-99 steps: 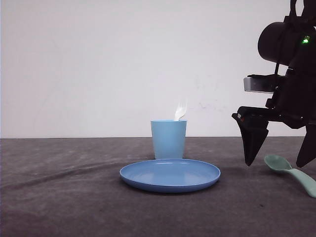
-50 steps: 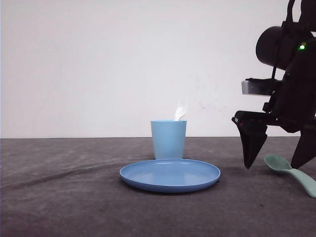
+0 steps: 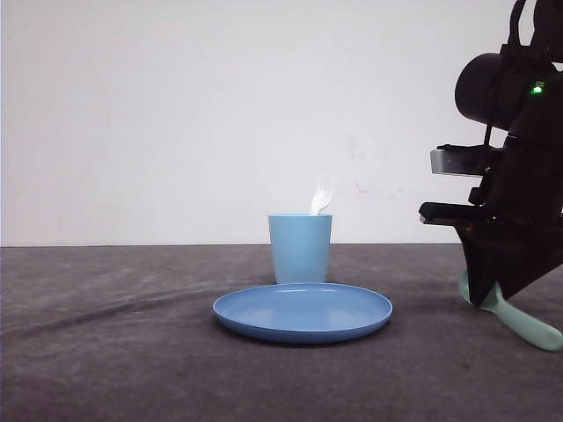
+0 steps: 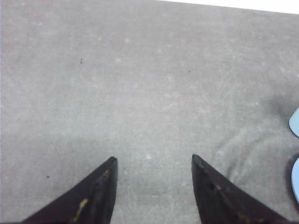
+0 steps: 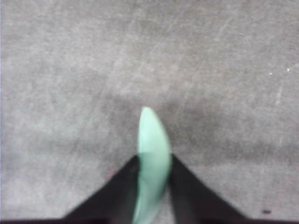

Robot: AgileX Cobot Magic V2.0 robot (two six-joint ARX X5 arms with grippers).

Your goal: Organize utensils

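Note:
The mint-green spoon (image 3: 528,325) lies at the table's right side, its handle slanting down toward the front. My right gripper (image 3: 484,294) is down on it, and the fingers hide part of the spoon. In the right wrist view the spoon (image 5: 152,137) sticks out from between the black fingers of the right gripper (image 5: 154,159), which are shut against both its sides. The white fork (image 3: 322,198) stands in the light blue cup (image 3: 301,248), tines up. My left gripper (image 4: 154,161) hangs open over bare grey tabletop, holding nothing.
A round blue plate (image 3: 303,312) lies just in front of the cup at the table's middle. Pale blue edges of the plate (image 4: 296,179) and cup (image 4: 295,122) show beside the left gripper. A white wall stands behind the grey table.
The right gripper was open and straddling the spoon's bowl. It has since turned, come down and shut on the spoon. Cup, fork and plate have not moved.

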